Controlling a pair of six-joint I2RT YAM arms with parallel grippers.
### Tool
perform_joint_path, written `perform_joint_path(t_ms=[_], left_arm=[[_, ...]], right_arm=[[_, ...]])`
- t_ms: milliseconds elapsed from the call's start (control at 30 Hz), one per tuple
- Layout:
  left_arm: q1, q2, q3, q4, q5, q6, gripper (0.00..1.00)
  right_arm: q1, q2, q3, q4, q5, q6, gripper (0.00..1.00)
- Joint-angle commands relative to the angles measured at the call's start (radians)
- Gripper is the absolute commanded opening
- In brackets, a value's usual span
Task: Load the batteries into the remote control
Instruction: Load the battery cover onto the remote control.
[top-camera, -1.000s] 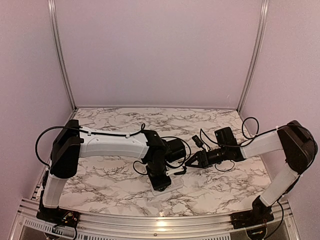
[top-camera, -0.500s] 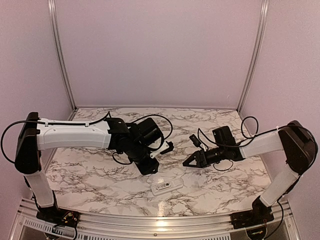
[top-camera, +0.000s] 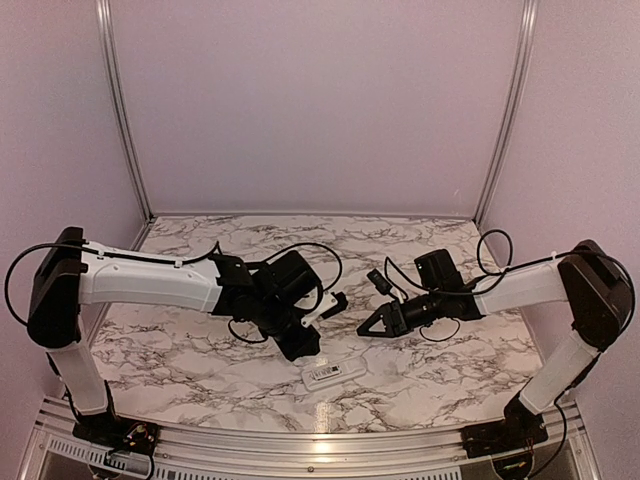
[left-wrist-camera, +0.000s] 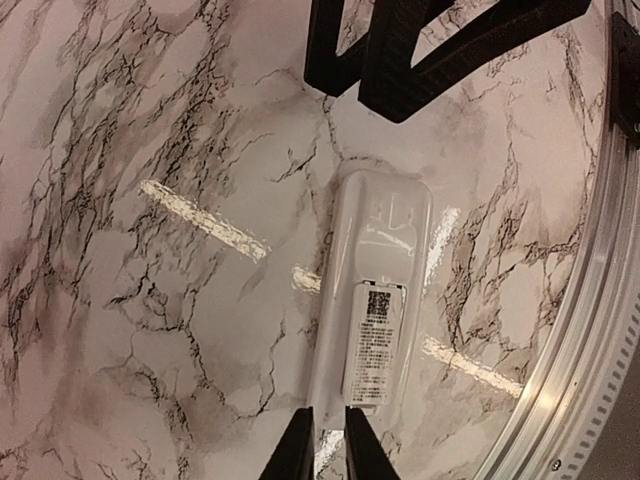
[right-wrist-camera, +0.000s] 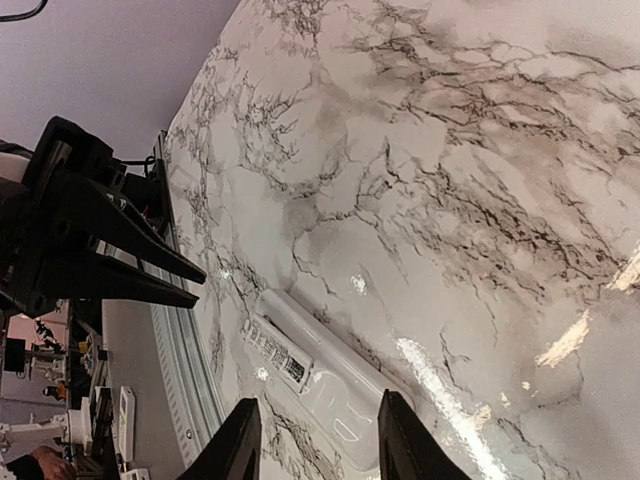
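Where my left fingers stand: left gripper (left-wrist-camera: 326, 448) drawn to a thin slit, holding nothing, tips just off the label end of the remote control (left-wrist-camera: 371, 300).
Right fingers: right gripper (right-wrist-camera: 318, 442) spread moderately wide, empty, hovering over the remote's plain end.
Remote control: lying flat, back upward, printed label showing, between my two grippers, gripped by neither.
Marble table (top-camera: 190, 365): under the remote, with its metal rail (left-wrist-camera: 590, 300) running near the remote's long edge.

Remote (top-camera: 334, 373): lower centre, on the table (top-camera: 180, 375).
Left gripper (top-camera: 304, 349): just upper left of it.
Right gripper (top-camera: 363, 330): upper right.
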Motion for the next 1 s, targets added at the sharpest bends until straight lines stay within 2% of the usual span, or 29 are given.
perform_joint_path(t_ms=[0, 967], left_arm=[[-0.007, 0.052, 0.013, 0.038, 0.067, 0.002, 0.11], [-0.026, 0.157, 0.038, -0.014, 0.099, 0.031, 0.08]], right_arm=[[0.011, 0.000, 0.022, -0.023, 0.004, -0.010, 0.38], [0.011, 0.017, 0.031, -0.038, 0.014, -0.027, 0.38]])
